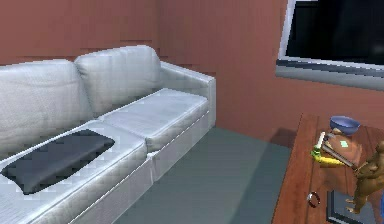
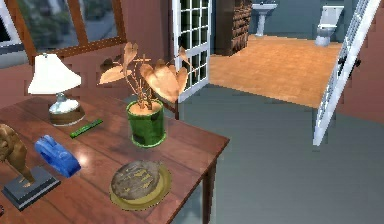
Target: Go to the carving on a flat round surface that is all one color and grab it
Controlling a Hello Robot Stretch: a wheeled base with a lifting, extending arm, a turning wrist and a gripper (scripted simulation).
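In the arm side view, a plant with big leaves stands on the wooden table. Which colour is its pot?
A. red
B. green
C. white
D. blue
B: the pot that holds the plant is green. It stands on the wooden table, to the right of the white lamp in the arm side view.

no readable text, labels, numbers or signs anywhere

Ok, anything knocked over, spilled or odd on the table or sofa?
Nothing stands out. The lamp and potted plant stand upright on the table, the round plate lies flat, and a dark cushion lies flat on the sofa.
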